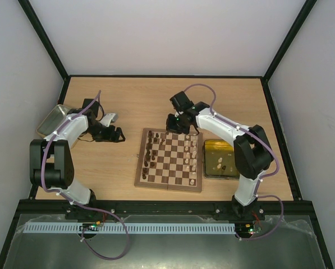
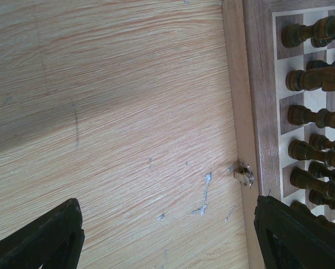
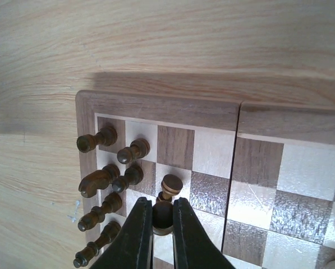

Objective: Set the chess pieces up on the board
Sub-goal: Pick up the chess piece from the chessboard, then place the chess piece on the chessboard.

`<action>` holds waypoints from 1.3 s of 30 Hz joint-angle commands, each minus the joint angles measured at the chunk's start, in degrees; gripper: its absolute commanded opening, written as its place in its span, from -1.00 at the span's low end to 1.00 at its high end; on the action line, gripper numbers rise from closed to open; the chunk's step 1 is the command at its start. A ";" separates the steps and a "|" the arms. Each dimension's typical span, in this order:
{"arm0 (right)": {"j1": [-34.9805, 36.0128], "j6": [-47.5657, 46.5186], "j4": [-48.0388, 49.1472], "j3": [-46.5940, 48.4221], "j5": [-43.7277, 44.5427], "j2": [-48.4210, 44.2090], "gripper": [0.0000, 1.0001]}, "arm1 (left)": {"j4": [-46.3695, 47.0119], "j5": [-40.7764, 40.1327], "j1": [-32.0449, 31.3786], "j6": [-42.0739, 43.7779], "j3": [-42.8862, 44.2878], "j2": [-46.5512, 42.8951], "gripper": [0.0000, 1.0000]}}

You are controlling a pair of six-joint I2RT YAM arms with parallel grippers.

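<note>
The board point(image 1: 168, 186) lies mid-table. Dark chess pieces point(image 1: 150, 151) stand along its left columns and pale ones point(image 1: 193, 157) along its right. My right gripper point(image 3: 163, 224) hangs over the middle of the board's far edge, shut on the base of a dark piece point(image 3: 167, 196) that tilts forward over a light square. Several dark pieces point(image 3: 108, 179) stand just left of it. My left gripper point(image 2: 170, 241) is open over bare table beside the board's left border point(image 2: 260, 112), nothing between its fingers point(image 2: 41, 241). Dark pieces point(image 2: 310, 115) line that edge.
A yellowish tray point(image 1: 220, 147) holding a few loose pieces sits right of the board, under the right arm. A grey metal tray point(image 1: 52, 120) sits at the far left by the left arm. A small metal clasp point(image 2: 244, 172) sticks out of the board's left edge.
</note>
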 commanded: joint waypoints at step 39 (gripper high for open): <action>12.47 -1.14 -1.61 -12.58 23.49 -6.29 -0.88 | -0.07 -1.02 0.30 -0.59 -0.73 -1.09 0.68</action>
